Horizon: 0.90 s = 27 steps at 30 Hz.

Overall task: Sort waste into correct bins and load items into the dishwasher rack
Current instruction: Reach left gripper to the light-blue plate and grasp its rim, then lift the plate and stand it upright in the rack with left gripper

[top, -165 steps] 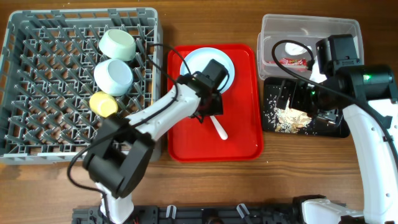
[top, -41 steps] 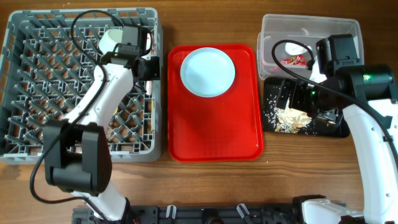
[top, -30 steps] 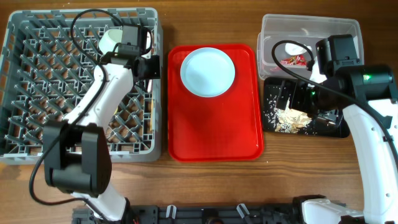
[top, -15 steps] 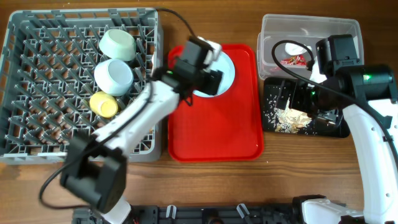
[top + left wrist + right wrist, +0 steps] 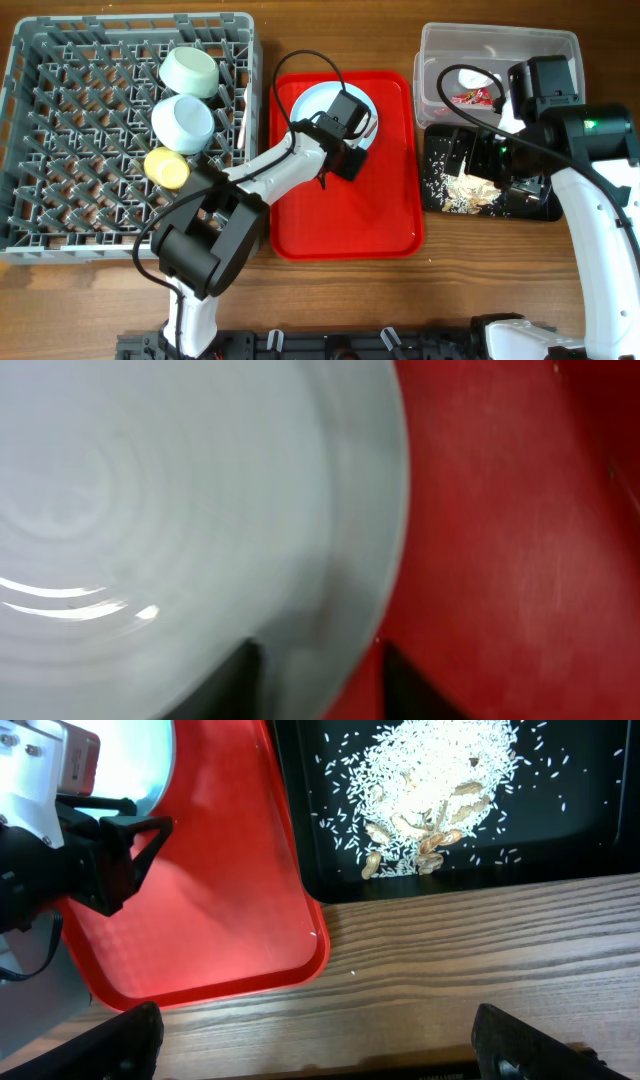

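The round white plate (image 5: 318, 102) lies on the red serving tray (image 5: 345, 220). My left gripper (image 5: 348, 160) is at the plate's near right edge. In the left wrist view the plate (image 5: 150, 510) fills the left part of the frame, and the left gripper's (image 5: 320, 665) open fingers straddle its rim. Two mint bowls (image 5: 190, 72) (image 5: 183, 122) and the yellow cup (image 5: 166, 166) sit in the grey rack (image 5: 60, 150). My right gripper (image 5: 320, 1055) is open and empty, hovering over the black tray (image 5: 530, 205) and its rice crumbs (image 5: 465, 190). The red wrapper (image 5: 468, 98) and tissue (image 5: 472, 78) lie in the clear tub (image 5: 500, 45). The chopsticks are not visible.
A thin white piece, maybe the fork (image 5: 240, 125), stands at the rack's right edge. The right wrist view shows the red tray's corner (image 5: 220, 900), the rice pile (image 5: 430, 770) and the left arm (image 5: 60, 850). Wood table (image 5: 470, 270) lies in front.
My left arm has swung from the rack's right side over to the red tray and come down at the plate's rim. The right arm has not moved.
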Each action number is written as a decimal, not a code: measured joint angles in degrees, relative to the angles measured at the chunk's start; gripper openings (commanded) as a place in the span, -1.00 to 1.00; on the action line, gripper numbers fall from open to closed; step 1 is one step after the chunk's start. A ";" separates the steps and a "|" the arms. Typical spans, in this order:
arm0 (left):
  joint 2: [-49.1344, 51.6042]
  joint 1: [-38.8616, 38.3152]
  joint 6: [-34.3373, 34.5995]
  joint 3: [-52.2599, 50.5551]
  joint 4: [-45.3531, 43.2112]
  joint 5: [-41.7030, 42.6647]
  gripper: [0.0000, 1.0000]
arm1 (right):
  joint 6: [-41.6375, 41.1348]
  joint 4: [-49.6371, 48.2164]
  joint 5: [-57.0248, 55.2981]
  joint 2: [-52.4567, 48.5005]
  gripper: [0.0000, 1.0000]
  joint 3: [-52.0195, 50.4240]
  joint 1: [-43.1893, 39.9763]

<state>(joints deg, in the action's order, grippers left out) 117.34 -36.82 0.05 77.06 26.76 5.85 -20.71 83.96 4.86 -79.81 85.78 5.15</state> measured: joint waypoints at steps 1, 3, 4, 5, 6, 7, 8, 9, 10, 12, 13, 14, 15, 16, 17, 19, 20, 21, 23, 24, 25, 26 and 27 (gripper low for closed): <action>0.04 -0.02 -0.15 0.00 0.17 0.07 -0.92 | 0.00 0.00 0.00 0.00 0.99 0.00 0.00; 0.04 -0.39 -0.13 0.33 -0.04 0.00 -0.92 | 0.00 0.00 0.00 0.00 0.99 0.00 0.00; 0.04 -0.61 0.00 0.37 0.00 -0.15 -0.92 | 0.00 0.00 0.00 0.00 0.99 0.00 0.00; 0.04 -0.94 0.02 0.46 -0.04 -0.44 -0.92 | 0.00 0.00 0.00 0.00 1.00 0.00 0.00; 0.04 -1.20 0.02 0.48 -0.07 -0.66 -0.92 | 0.00 0.00 0.00 0.00 0.99 0.00 0.00; 0.04 -1.53 0.02 0.48 -0.17 -0.90 -0.92 | 0.00 0.00 0.00 0.00 0.99 0.00 0.00; 0.04 -1.92 0.02 0.48 -0.46 -1.18 -0.92 | 0.00 0.00 0.00 0.00 1.00 0.00 0.00; 0.04 -2.49 0.02 0.48 -0.68 -1.46 -0.92 | 0.02 0.00 0.00 0.00 0.99 0.00 0.00; 0.04 -2.67 0.02 0.48 -0.70 -1.46 -0.92 | 0.02 0.00 0.00 0.00 0.99 0.00 0.00; -0.07 -2.97 0.02 0.48 -0.68 -1.49 -0.92 | 0.02 0.00 0.00 0.00 1.00 0.00 0.00; -0.33 -2.99 0.02 0.48 -0.63 -1.49 -0.92 | 0.04 0.00 0.00 0.00 0.99 0.00 0.00; -0.85 -2.99 0.02 0.48 -0.31 -1.44 -0.92 | 0.09 0.00 0.00 0.00 0.99 0.00 0.00; -1.40 -2.99 0.02 0.48 -0.20 -1.46 -0.92 | 0.15 0.00 0.00 0.00 0.99 0.00 0.00; -2.89 -2.99 0.04 0.48 0.02 -1.42 -0.92 | 0.26 0.00 0.00 0.00 0.99 0.00 0.00; -4.07 -3.02 0.04 0.50 0.02 -1.42 -0.92 | 0.26 0.00 0.00 0.00 1.00 0.00 0.00; -8.15 -3.02 0.04 0.50 0.15 -1.22 -0.92 | 0.26 0.00 0.00 0.00 1.00 0.00 0.00; -10.08 -2.99 0.07 0.55 0.20 -1.16 -0.92 | 0.26 0.00 0.00 0.00 0.99 0.00 0.00; -13.18 -2.99 0.09 0.59 0.26 -0.94 -0.92 | 0.26 0.00 0.00 0.00 1.00 0.00 0.00; -17.59 -2.78 0.24 0.72 0.44 -0.37 -0.92 | 0.28 0.00 0.00 0.00 1.00 0.00 0.00; -20.41 -2.43 0.26 0.85 0.55 -0.17 -0.92 | 0.26 0.00 0.00 0.00 0.99 0.00 0.00; -22.45 -1.77 0.50 1.01 0.59 0.00 -0.92 | 0.28 0.00 0.00 0.00 0.99 0.00 0.00; -24.55 -0.66 1.18 1.05 0.59 0.13 -0.92 | 0.28 0.00 0.00 0.00 0.99 0.00 0.00; -26.25 0.68 1.88 1.07 0.61 0.22 -0.92 | 0.26 0.00 0.00 0.00 0.99 0.00 0.00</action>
<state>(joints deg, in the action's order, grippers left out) 91.09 -36.14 1.93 78.13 27.38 6.07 -20.45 83.96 4.86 -79.81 85.78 5.15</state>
